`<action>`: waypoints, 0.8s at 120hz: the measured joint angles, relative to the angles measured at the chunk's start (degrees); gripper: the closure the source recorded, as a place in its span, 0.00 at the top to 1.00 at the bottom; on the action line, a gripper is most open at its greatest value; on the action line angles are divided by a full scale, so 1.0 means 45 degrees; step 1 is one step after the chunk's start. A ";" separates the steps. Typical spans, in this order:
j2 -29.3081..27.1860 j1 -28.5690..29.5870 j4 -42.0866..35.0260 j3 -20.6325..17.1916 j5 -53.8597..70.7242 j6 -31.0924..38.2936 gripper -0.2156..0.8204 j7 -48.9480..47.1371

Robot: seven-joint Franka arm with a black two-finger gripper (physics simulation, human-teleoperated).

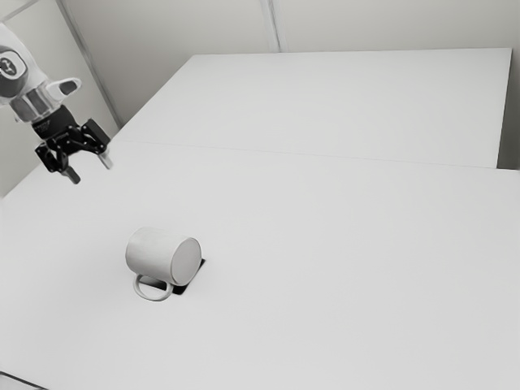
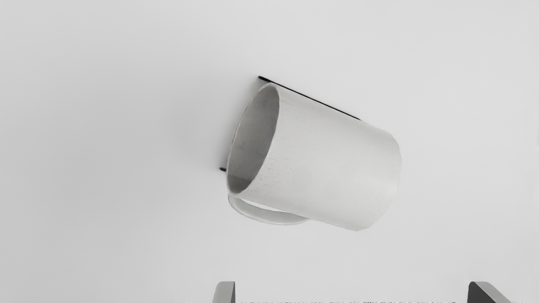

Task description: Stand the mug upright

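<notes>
- A plain white tabletop [image 1: 366, 268] spread beneath me, and in the exterior view a thin seam crossed it, with another pale top [image 1: 349, 101] beyond.
- Behind that stood light grey walls [image 1: 154, 32] with dark upright joints; a thin dark line [image 1: 23, 380] ran by the exterior view's lower left corner.
- The white mug [image 1: 153, 250] lay on its side on the nearer top, short of the seam and closer to the edge at the exterior view's left than to the far corner at its right.
- Its long axis ran level, its base facing the exterior view's right and a little toward that camera. In my wrist view the axis slanted against the line between my fingertips, with the base end closer to that line than the mouth.
- The handle [image 2: 269, 216] stuck out on the side nearest my fingers, and a flat black thing [image 1: 180, 289] peeked out beneath the mug, past its mouth.
- On my arm's white shell [image 1: 24, 81] sat a dark round emblem [image 1: 8, 63], too small to read.
- My pincer [image 1: 89, 170] hung above the table, well apart from the mug, fingers spread wide with nothing between them.
</notes>
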 joint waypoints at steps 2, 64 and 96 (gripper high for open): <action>0.0121 0.0085 -0.0048 0.0000 -0.0124 -0.0017 0.79 0.0079; 0.4033 0.1349 -0.0180 0.0539 -0.2999 -0.0419 0.79 0.4174; 0.5190 0.1606 -0.0129 0.0799 -0.4758 -0.0526 0.79 0.5755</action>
